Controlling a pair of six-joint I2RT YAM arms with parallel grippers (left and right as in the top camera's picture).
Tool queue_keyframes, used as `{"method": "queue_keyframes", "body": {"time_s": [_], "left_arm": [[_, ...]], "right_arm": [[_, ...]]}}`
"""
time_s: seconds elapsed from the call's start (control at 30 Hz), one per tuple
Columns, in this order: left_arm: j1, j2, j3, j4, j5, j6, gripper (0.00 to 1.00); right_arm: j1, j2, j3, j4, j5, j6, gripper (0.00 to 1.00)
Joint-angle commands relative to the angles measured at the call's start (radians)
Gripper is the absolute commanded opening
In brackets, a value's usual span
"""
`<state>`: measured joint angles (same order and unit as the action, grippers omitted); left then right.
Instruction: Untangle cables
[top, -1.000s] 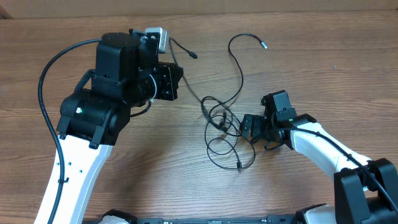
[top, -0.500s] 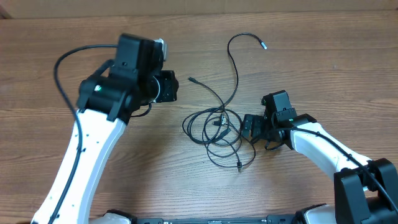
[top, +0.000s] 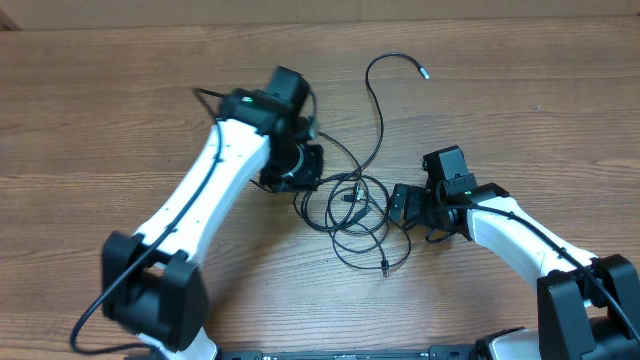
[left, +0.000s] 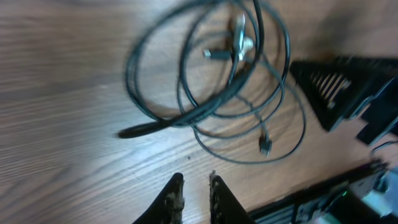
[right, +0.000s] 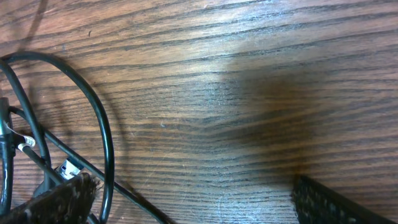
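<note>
Overhead: thin black cables (top: 352, 197), loosely looped, on grained wood table (top: 520, 120)

Tangled cables (top: 350, 210) fill the gap between left gripper (left: 195, 190) and right gripper (top: 398, 204), open table (top: 560, 110) beyond

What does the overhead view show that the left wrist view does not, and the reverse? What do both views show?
Only overhead: the left arm and right arm whole, and one loose plug end curving far from the coil of cables. Only left wrist: the left end effector, its fingers a narrow gap apart and holding nothing, and the metal plugs inside the coil, close up. Both: the coil on the table, with the right end effector beside it.
</note>
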<state>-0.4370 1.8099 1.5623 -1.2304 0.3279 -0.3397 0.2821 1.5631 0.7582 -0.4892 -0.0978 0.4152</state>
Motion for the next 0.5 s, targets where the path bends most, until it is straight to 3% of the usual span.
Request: {"method": "queue_keyframes", "body": {"time_s": [0.0,0.47], "left_arm": [[-0.068,0.080,0.017,-0.009,0.031,0.030,0.18],[-0.192,0.260,0.017,0.041,0.027,-0.019,0.29]], "right_arm": [[-0.001,0.004,-0.012,0.005,0.000,0.008,1.00],[-0.001,0.004,-0.012,0.001,0.000,0.007,1.00]]}}
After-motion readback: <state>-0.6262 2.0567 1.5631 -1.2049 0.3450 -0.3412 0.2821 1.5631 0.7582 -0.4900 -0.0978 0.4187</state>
